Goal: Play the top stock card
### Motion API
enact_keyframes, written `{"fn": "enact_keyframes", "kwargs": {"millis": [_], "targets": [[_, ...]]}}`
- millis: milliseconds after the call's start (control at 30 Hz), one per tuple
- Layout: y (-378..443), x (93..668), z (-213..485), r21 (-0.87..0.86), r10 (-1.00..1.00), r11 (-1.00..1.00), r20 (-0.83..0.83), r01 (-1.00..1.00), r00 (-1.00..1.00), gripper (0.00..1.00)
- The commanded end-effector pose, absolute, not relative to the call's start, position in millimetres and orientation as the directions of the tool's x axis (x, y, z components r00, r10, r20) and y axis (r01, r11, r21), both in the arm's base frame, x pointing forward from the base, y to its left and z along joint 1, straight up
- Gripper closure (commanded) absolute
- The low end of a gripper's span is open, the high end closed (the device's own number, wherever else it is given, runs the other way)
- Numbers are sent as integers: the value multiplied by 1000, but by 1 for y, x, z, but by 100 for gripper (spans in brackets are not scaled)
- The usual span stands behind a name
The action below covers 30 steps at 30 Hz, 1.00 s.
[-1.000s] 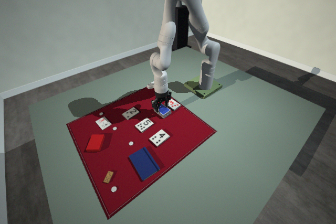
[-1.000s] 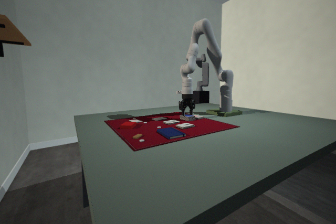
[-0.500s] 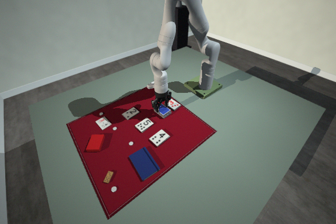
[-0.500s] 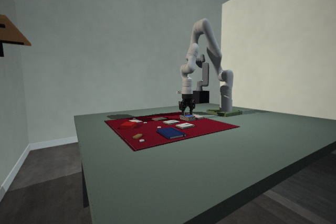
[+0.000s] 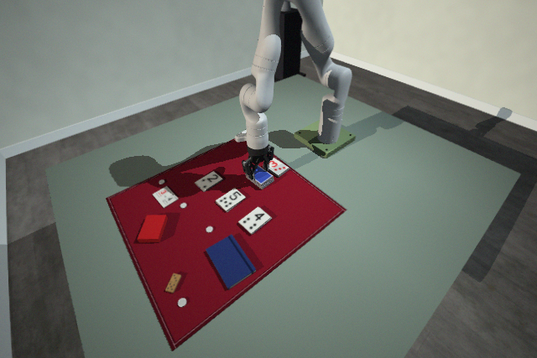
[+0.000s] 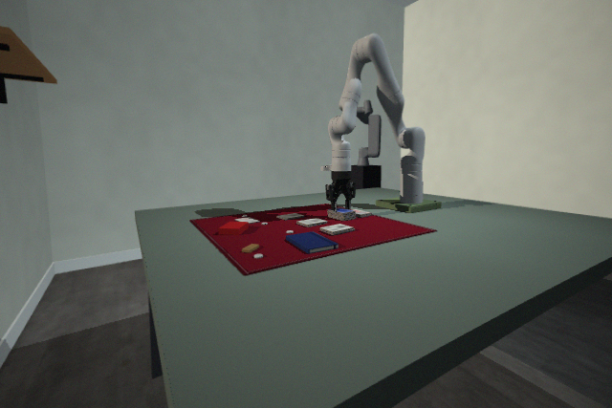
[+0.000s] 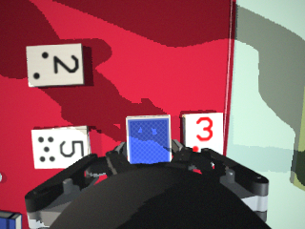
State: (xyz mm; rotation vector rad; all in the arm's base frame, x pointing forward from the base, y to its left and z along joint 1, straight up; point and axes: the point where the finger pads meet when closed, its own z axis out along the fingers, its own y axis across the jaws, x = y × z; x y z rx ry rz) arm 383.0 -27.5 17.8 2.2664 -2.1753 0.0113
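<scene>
The face-down stock has a blue-backed top card. My gripper is open, pointing down, with a fingertip on each side of the stock near its top. Any contact is too small to tell. A red 3 lies close beside the stock, partly hidden by a finger. A black 2, a black 5 and a black 4 lie face up.
White cards with red and black marks lie at the left. A red box, a blue notebook, a domino and several white discs are on the red mat.
</scene>
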Motion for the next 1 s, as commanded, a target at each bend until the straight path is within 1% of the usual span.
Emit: {"fn": "enact_keyframes", "kwargs": {"millis": [0, 800, 967], "targets": [[-27, 383, 18, -6, -999, -41, 5, -999, 41, 28], [-27, 383, 20, -6, -999, -41, 5, -999, 41, 28], [-27, 383, 30, -6, -999, -41, 5, -999, 41, 28]]}}
